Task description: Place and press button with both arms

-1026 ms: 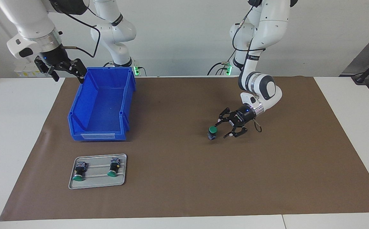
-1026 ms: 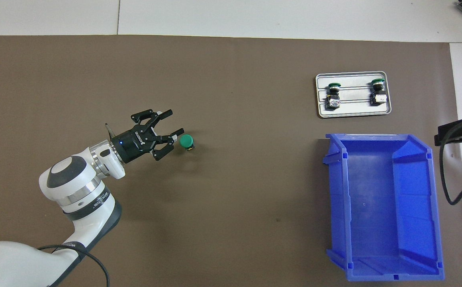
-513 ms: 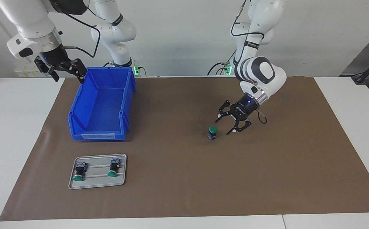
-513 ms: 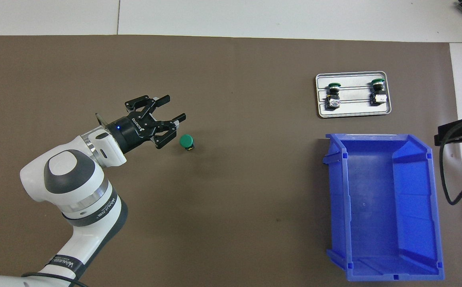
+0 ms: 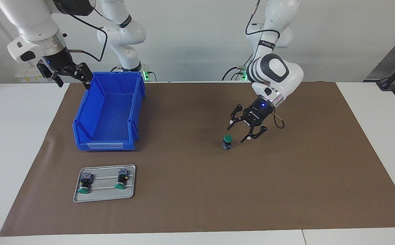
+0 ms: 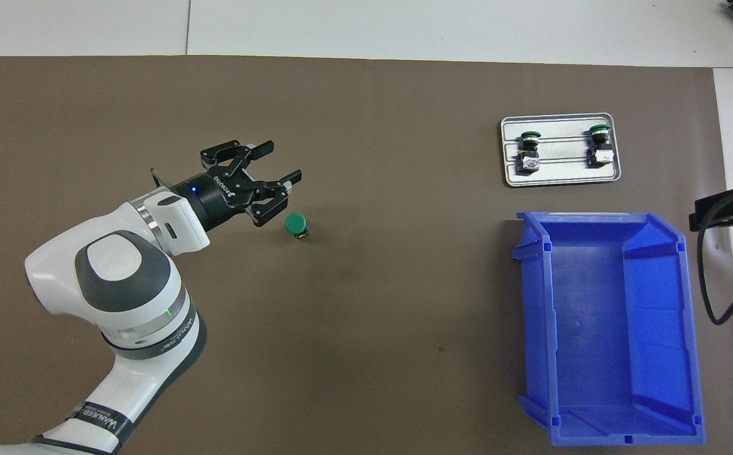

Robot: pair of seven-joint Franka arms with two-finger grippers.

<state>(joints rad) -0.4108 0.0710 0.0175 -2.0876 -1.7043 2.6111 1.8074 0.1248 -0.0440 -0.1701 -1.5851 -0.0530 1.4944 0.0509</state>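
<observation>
A brown mat (image 5: 197, 190) covers most of the white table (image 5: 10, 136). On it, toward the right arm's end, sits a big blue bin (image 5: 110, 112), with a pale label strip on its low wall that I cannot read. The left arm (image 6: 126, 297) carries lettering on a black band by its elbow, too small for me to make out. The right arm waits, its right gripper (image 5: 64, 73) over the table edge beside the bin; its fingers are wide apart. A small metal tray (image 5: 105, 197) holds two spare buttons (image 5: 83, 183). The left gripper (image 5: 243, 127), fingers spread wide, hangs high and to one side of the button (image 5: 227, 142), which stands upright on the mat, green cap up, untouched.
</observation>
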